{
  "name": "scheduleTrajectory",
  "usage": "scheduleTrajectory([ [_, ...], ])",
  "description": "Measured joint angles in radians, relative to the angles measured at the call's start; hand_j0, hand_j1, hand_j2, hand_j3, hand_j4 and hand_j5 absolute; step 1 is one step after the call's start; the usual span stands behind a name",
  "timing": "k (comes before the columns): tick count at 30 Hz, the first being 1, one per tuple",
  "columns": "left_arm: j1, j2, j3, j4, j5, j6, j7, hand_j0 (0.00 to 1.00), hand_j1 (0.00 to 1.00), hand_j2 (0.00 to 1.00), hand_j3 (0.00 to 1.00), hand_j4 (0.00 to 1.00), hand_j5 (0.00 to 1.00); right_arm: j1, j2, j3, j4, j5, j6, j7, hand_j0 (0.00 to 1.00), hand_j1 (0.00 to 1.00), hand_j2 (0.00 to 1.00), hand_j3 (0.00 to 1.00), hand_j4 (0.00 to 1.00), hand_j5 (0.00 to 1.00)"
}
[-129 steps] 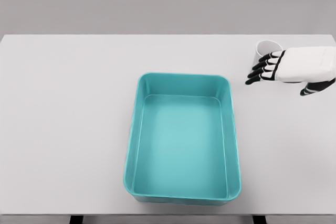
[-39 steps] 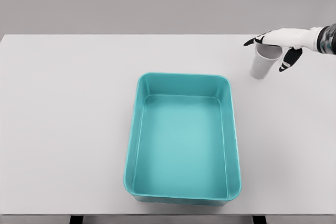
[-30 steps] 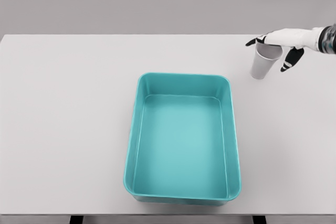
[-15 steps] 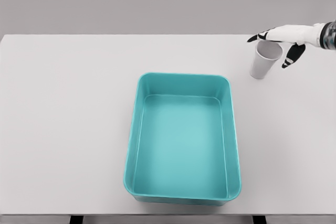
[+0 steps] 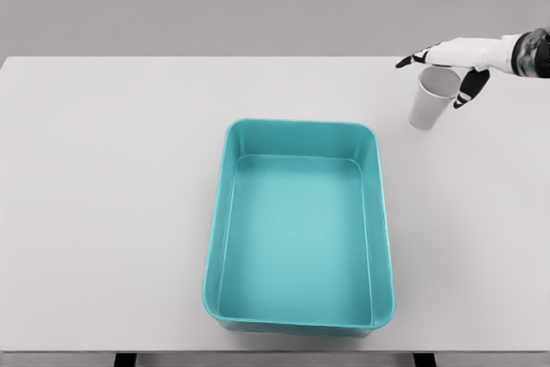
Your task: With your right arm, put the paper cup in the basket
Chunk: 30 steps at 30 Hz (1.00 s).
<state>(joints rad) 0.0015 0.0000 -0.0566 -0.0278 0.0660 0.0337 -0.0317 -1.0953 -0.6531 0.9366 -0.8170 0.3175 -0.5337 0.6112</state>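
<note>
A white paper cup (image 5: 430, 105) stands on the table at the far right, leaning slightly, its mouth facing up. My right hand (image 5: 432, 80) reaches in from the right edge and hovers just over the cup's rim. Its dark-tipped fingers (image 5: 406, 62) are spread out past the cup to the left, and the thumb hangs down on the cup's right side. The hand is open and grips nothing. The teal rectangular basket (image 5: 301, 125) lies empty at the middle of the table, to the lower left of the cup. My left arm does not show.
The white table (image 5: 112, 195) runs across the whole view, with its front edge at the bottom and a grey wall behind. A strip of bare table separates the cup from the basket's far right corner.
The right hand has turned from lying beside the cup to reaching over its rim, and in the last second it rose slightly and shifted left. The cup has stayed in place.
</note>
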Motion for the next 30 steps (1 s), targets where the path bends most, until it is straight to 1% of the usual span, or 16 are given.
scheduleTrajectory([
  [5,0.000,0.000,0.000,0.000,0.000,0.000,0.000,1.00,1.00,1.00,1.00,1.00,1.00,0.003,0.002,0.001,-0.006,0.002,-0.004,0.000,1.00,1.00,1.00,1.00,1.00,1.00],
  [10,0.000,0.000,0.000,0.000,0.000,0.000,0.000,1.00,1.00,1.00,1.00,1.00,1.00,0.003,0.000,0.001,-0.009,0.003,-0.015,0.000,0.93,0.93,0.93,0.93,0.93,0.93],
  [20,0.000,0.000,0.000,0.000,0.000,0.000,0.000,1.00,1.00,1.00,1.00,1.00,1.00,0.005,-0.011,0.010,-0.011,0.003,-0.030,0.000,0.92,0.92,0.92,0.92,0.92,0.92],
  [22,0.000,0.000,0.000,0.000,0.000,0.000,0.000,1.00,1.00,1.00,1.00,1.00,1.00,0.005,-0.011,0.017,-0.011,0.003,-0.031,0.000,0.89,0.89,0.89,0.89,0.89,0.89],
  [30,0.000,0.000,0.000,0.000,0.000,0.000,0.000,1.00,1.00,1.00,1.00,1.00,1.00,0.005,-0.012,0.030,-0.011,0.001,-0.031,-0.001,0.84,0.84,0.84,0.84,0.84,0.84],
])
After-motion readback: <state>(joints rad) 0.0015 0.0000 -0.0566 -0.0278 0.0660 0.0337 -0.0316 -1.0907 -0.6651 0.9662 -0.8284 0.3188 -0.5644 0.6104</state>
